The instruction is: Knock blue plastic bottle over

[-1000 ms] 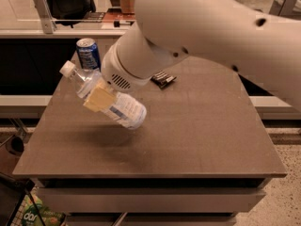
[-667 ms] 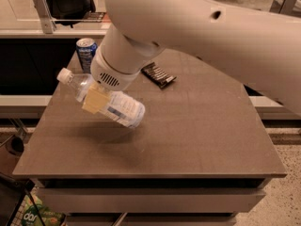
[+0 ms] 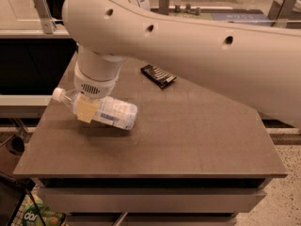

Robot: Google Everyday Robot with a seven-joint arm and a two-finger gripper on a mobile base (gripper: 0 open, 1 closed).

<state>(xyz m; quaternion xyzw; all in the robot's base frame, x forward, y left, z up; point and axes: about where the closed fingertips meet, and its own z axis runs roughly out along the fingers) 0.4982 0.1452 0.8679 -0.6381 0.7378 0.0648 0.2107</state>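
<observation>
one white robot arm (image 3: 197, 36) reaches in from the upper right and fills the top of the view. its round wrist (image 3: 96, 76) points down over the left part of the table (image 3: 188, 140). the gripper (image 3: 87, 113) sits right under the wrist, at the left side of the tabletop and low over it. one tan finger pad (image 3: 85, 109) lies flat across the near side of the blue plastic bottle (image 3: 115, 113); the other finger is hidden behind the bottle. jaws read as clamped on the bottle body, on the part nearer the neck.

the bottle is nearly horizontal, not upright. its white cap (image 3: 57, 93) points left and sits a bit higher, out toward the table's left edge. the base end points right and a bit lower, close over the wood. a dark shadow lies on the table directly below it. cannot tell if the base end touches the surface. the white-and-blue label faces the camera, to the right of the pad.

a flat black striped packet (image 3: 159, 75) lies on the far part of the table, well apart from the bottle, up and to the right of it. a green bag (image 3: 38, 214) shows on the floor at the bottom left, below the table edge. a light counter (image 3: 28, 32) runs behind the table at the upper left.
</observation>
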